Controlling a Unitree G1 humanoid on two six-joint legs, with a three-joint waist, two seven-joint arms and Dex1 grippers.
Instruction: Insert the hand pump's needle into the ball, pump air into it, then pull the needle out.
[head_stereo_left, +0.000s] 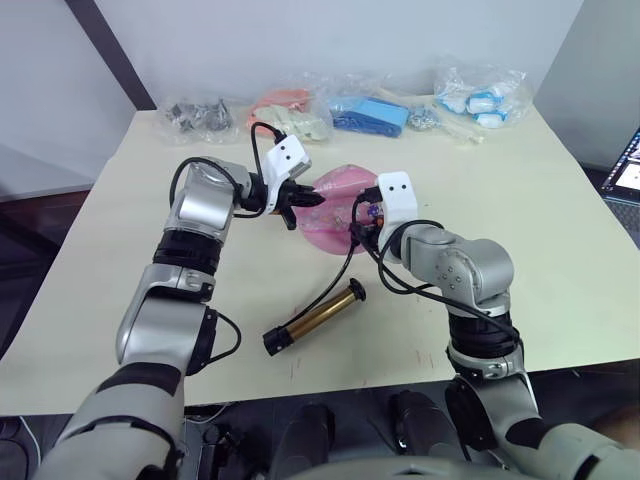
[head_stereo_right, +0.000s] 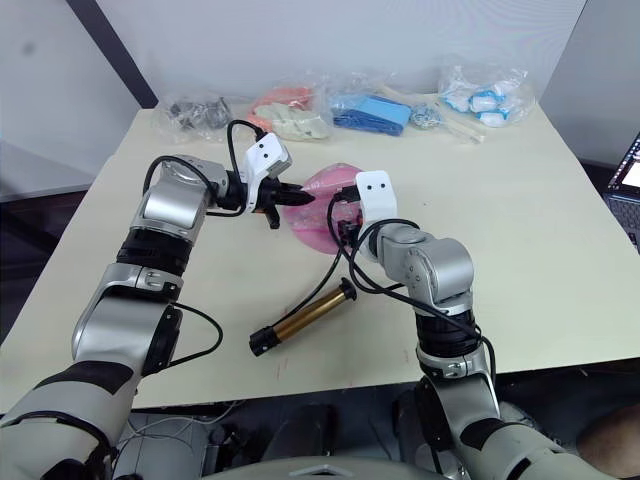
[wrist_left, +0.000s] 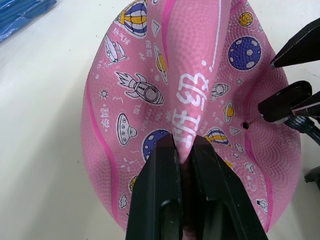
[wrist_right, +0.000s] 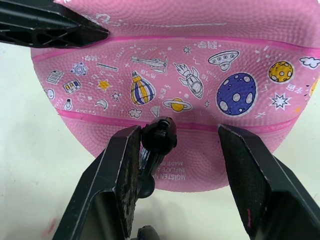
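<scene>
Above the desk (head_stereo_left: 560, 200), the left gripper (head_stereo_left: 312, 198) has its jaws clamped on a raised fold of the sagging pink ball (wrist_left: 165, 100), pinching the rubber between both fingers (wrist_left: 160, 195). The ball is held up over the desk's middle, dented and slumped. Just right of it, the right gripper (wrist_right: 175, 145) has its jaws apart; the needle's (wrist_left: 254, 120) black fitting (wrist_right: 159, 137) rests against one finger, and the pin's tip sits at the ball's small valve hole (wrist_left: 245, 125). The black hose (head_stereo_left: 345, 265) trails toward the robot to the hand pump (head_stereo_left: 315, 318), which lies flat on the desk, apart from both grippers.
</scene>
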